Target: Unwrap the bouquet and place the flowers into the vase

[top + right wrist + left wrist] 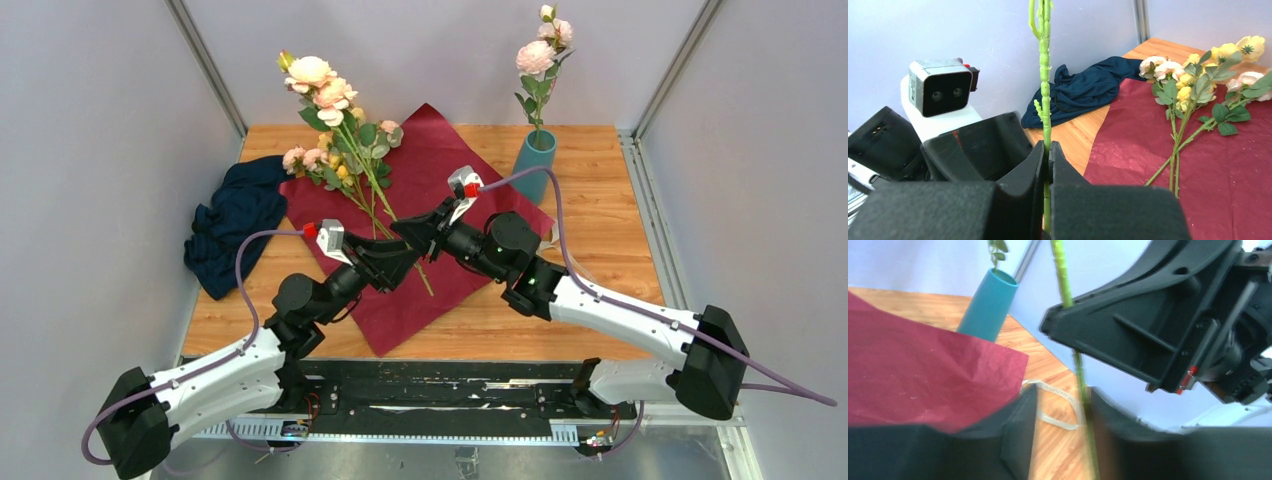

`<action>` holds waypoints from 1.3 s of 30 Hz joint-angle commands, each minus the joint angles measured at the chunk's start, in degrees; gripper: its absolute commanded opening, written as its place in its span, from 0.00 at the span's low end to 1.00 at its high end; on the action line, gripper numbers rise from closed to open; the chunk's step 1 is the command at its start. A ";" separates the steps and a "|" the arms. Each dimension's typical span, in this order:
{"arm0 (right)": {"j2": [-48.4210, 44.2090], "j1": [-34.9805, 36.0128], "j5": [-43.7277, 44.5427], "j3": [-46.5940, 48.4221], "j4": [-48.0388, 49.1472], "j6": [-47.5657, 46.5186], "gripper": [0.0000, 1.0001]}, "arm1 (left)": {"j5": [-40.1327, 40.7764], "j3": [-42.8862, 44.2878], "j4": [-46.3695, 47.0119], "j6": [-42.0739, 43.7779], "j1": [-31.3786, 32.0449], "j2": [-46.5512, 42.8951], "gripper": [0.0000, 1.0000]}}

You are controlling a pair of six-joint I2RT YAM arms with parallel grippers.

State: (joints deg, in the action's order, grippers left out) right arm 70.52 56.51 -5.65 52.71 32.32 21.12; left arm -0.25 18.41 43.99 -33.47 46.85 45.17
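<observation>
White-and-black arms (225, 375) (purple cables (239, 270))

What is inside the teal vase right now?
One leafy pale pink flower stands in the teal vase; its lower stem is hidden by the vase wall.

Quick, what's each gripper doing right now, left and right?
Left gripper: open, fingers either side of the long green flower stem, not clamped.
Right gripper: closed, holding that same stem.
</observation>
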 commanded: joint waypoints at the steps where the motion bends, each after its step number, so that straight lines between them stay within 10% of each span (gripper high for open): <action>1: -1.83 2.46 2.63 -0.80 -0.81 -2.56 0.00 | -1.03 0.77 4.90 0.76 0.52 -0.21 0.29; 4: -2.12 2.75 2.92 -0.72 -1.07 -2.97 0.00 | -2.17 0.98 4.80 1.14 0.52 -0.51 0.00; 17: -2.49 2.82 7.43 3.11 -7.67 -8.95 0.02 | -3.10 15.18 -34.75 19.44 1.18 -1.70 0.00; 25: 0.27 2.68 9.16 6.90 -9.89 -11.50 0.26 | 0.08 16.21 -41.17 25.17 7.39 -2.42 0.00; 39: -2.93 2.55 9.60 10.20 -16.47 -14.08 0.28 | 15.73 19.53 -51.14 25.95 9.05 -6.60 0.00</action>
State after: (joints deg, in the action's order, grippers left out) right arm 70.89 58.52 2.24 60.90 18.31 9.34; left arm 9.98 35.38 -3.38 -7.88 55.42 40.12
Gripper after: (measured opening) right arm 0.281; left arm 0.034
